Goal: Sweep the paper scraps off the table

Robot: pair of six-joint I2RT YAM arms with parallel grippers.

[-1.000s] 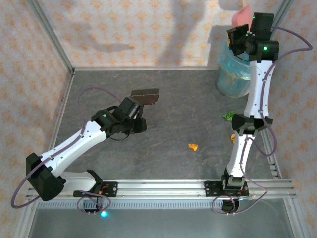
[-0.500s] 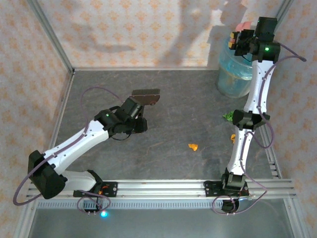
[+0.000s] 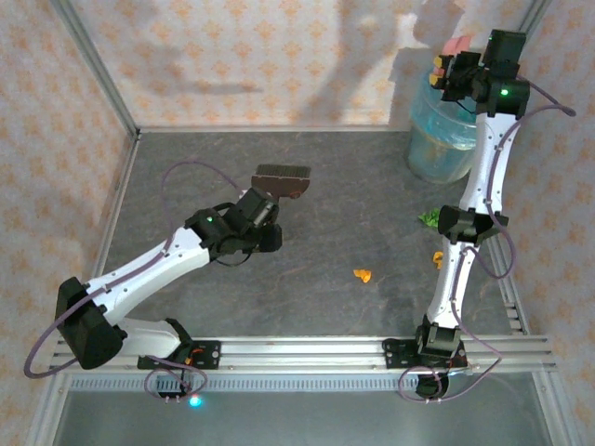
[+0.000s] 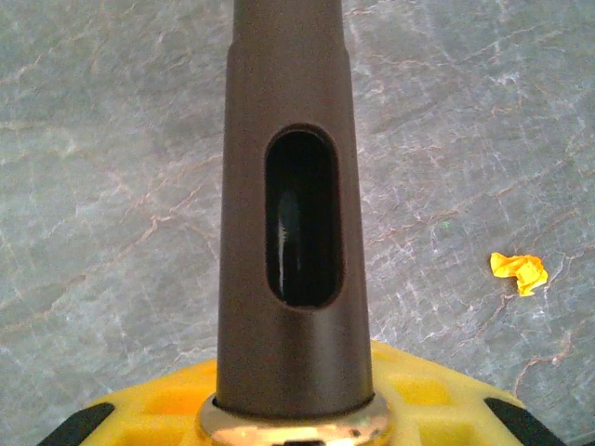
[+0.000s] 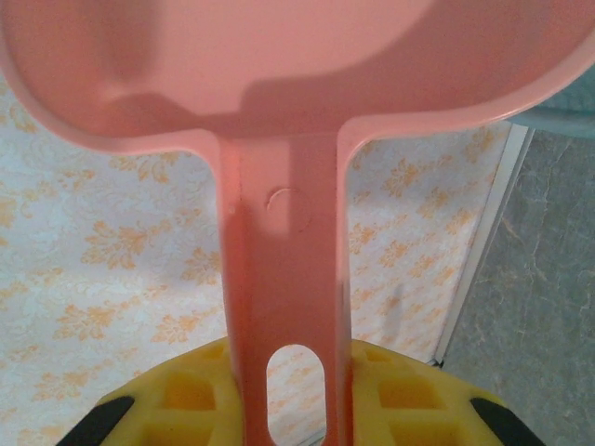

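The paper scraps (image 3: 363, 275) are bits too small to show a long axis or heading; an orange one lies on the table (image 3: 353, 186) right of the left claw (image 3: 264, 208), well apart, and a green scrap (image 3: 429, 218) and another orange bit lie beside the right arm. The left claw is closed on the handle of a brown brush (image 3: 282, 179), while the right claw (image 3: 453, 74), raised by a blue bucket (image 3: 437, 144) far from the scraps, grips a pink dustpan (image 5: 307, 93) by its handle
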